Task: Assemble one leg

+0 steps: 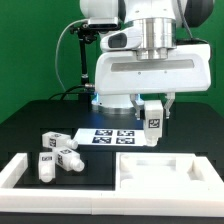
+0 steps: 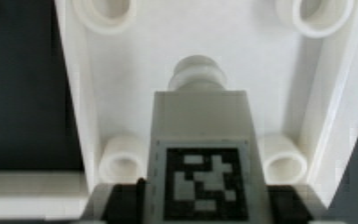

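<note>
Leg (image 1: pixel 153 128) is pinched between the fingers of the gripper (image 1: pixel 154 106), its long axis held upright. Its round peg end is pointed down over the white panel (image 1: pixel 150 170) on the bench (image 1: pixel 30 125).

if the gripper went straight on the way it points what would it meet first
Likely the panel; the tip of the leg in the gripper would touch it first. Depth unclear.

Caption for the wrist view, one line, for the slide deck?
Wrist view: gripper holds the leg, tag facing the camera, peg end toward the panel beneath.
</note>
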### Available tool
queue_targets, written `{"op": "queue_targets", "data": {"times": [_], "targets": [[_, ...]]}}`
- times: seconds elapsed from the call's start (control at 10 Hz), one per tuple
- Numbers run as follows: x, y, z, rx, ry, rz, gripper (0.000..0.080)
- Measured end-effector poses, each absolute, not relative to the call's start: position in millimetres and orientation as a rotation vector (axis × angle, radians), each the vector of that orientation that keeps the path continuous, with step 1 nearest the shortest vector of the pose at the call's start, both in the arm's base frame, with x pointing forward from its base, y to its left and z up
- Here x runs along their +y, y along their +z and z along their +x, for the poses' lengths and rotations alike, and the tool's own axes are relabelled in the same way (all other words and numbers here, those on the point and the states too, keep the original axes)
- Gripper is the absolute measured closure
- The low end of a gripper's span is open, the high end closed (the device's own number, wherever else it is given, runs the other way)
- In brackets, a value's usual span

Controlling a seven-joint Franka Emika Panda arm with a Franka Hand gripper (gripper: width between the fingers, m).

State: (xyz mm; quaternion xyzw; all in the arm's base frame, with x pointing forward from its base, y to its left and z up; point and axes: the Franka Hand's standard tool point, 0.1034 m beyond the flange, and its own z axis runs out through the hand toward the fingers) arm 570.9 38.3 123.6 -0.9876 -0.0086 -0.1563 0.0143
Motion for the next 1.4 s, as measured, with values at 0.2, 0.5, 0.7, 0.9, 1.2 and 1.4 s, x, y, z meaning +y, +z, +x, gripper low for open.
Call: {"op": "queue_targets", "data": {"times": [0.2,0.5,0.7,0.9,1.2,1.4], "targets": [[41.0,116.9,581.7,-0.076,-0.587,-3.071,0.0515],[86.8,138.2,641.8,-0.027,-0.614,-3.018,0.0515],[77.0,131.2,635.1,-0.08,-0.605,-3.035,0.0515],[78.8,130.8,634.8,-0.086,-0.604,-3.034,0.0515],[73.8,111.5,645.8,-0.191,-0.72,-3.04,0.0515],[81.2,98.0,647.2,-0.19,-0.733,-3.035,0.0515]]}}
